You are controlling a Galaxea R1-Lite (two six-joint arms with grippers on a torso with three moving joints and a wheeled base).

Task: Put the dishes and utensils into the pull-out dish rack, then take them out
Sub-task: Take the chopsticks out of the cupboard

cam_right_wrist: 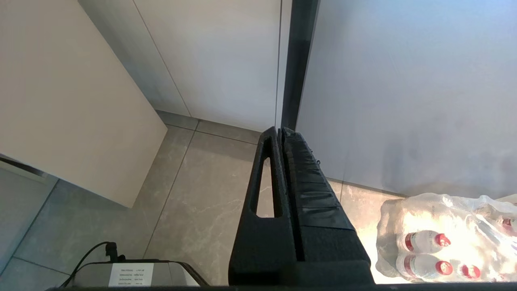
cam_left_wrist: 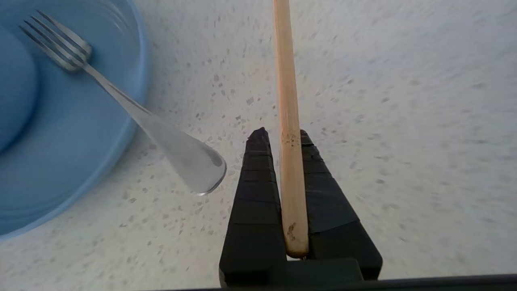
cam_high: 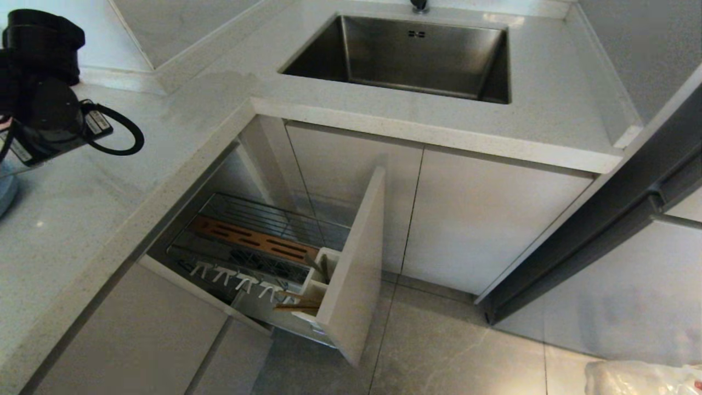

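My left gripper [cam_left_wrist: 280, 135] is shut on one light-brown wooden chopstick [cam_left_wrist: 284, 81], which runs out past the fingertips over the speckled countertop [cam_left_wrist: 404, 121]. Beside it lies the pale-blue plate [cam_left_wrist: 80, 169] with a silver fork [cam_left_wrist: 133, 107] resting across its rim; the pale-blue bowl [cam_left_wrist: 14, 93] shows at the edge. The left arm [cam_high: 44, 93] is over the counter at the far left of the head view. The pull-out dish rack [cam_high: 258, 241] stands open below, with another chopstick [cam_high: 296, 306] lying by its white utensil cup [cam_high: 321, 271]. My right gripper [cam_right_wrist: 280, 131] hangs shut and empty over the floor.
The steel sink [cam_high: 411, 55] is set in the counter behind the rack. The rack's beige front panel [cam_high: 356, 263] juts out over the tiled floor [cam_high: 439, 351]. A wrapped pack of water bottles [cam_right_wrist: 444, 238] sits on the floor at the right.
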